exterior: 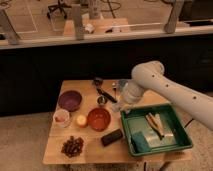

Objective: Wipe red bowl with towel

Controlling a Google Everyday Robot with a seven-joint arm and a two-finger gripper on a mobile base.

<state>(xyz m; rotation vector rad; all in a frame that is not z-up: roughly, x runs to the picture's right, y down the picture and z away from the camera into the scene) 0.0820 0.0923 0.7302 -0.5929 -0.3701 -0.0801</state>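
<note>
The red bowl [98, 119] sits upright near the middle of the wooden table [55, 152]. My gripper [118, 106] hangs from the white arm [150, 80], which reaches in from the right. The gripper is just right of the bowl and slightly behind it, well above the table top by the green tray's far left corner. A pale patch shows at the gripper, and I cannot tell what it is. A folded blue-green cloth [140, 142] that may be the towel lies in the tray's front left corner.
A green tray [183, 141] at the right holds wooden utensils [155, 124]. A purple bowl [70, 100], a small white bowl [61, 118], a yellow item [80, 120], a dark cluster [73, 146], a black block [111, 137], a small cup [101, 101] and dark utensils [102, 90] surround the red bowl.
</note>
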